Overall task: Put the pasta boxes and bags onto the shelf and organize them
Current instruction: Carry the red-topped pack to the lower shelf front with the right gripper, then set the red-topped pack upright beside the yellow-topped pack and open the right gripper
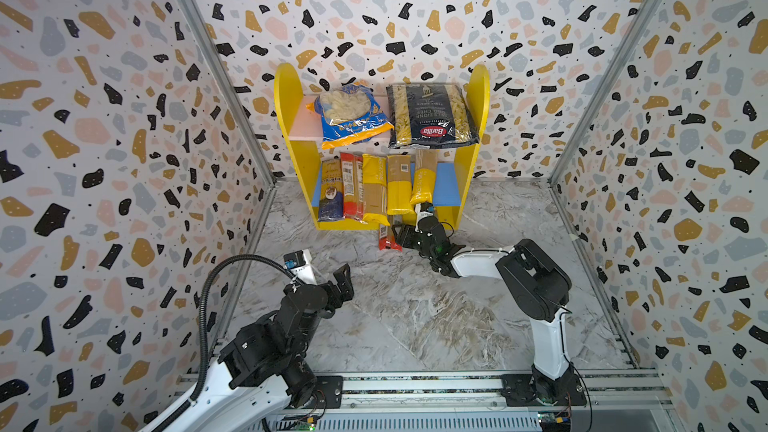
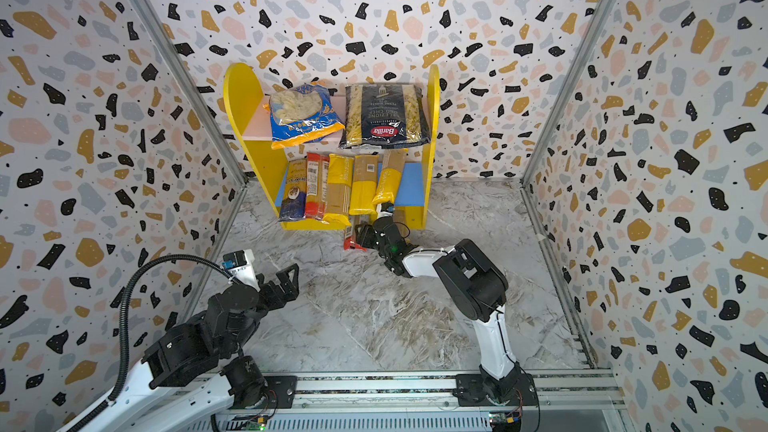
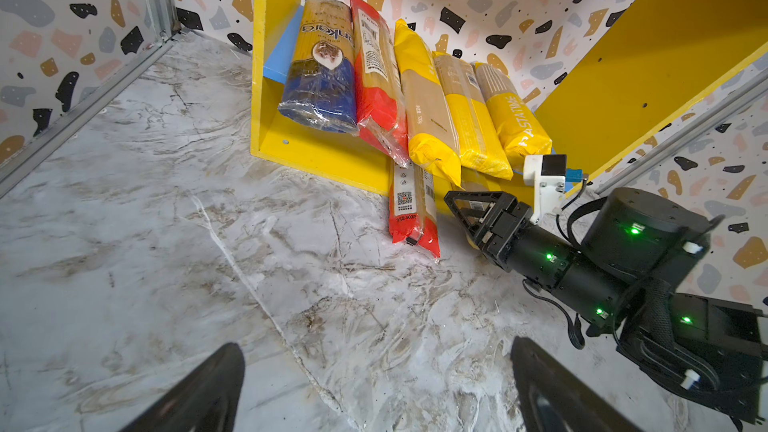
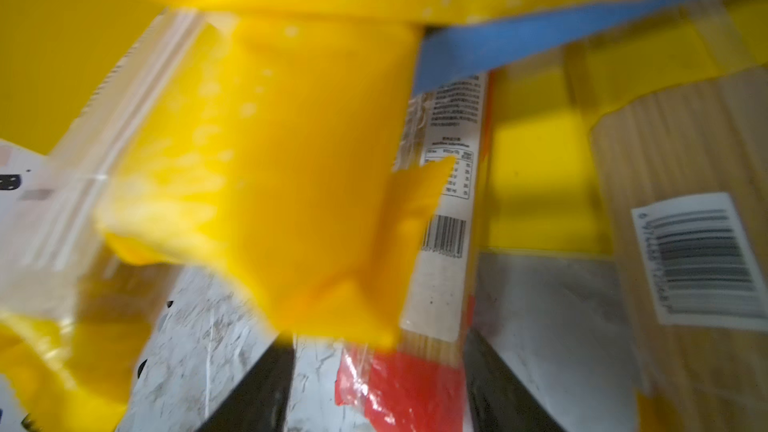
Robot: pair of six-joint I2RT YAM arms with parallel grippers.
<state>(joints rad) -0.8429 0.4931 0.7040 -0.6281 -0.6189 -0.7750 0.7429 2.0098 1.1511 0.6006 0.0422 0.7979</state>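
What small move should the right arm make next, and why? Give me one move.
Probably lower the right gripper onto the red plastic spaghetti pack and close. It lies on the marble-patterned table in front of the yellow two-tier shelf, far end hidden under overhanging yellow packs, not the only pack not shelved; the open jaws point at it.

Terrazzo-patterned walls [image 1: 395, 14] flecked black, ochre, pink and grey close in three sides, joined at bare metal corner posts [image 1: 208, 64]. The floor [image 1: 415, 313] is grey-white marble, evenly lit, with a metal rail [image 1: 415, 384] along its near edge.
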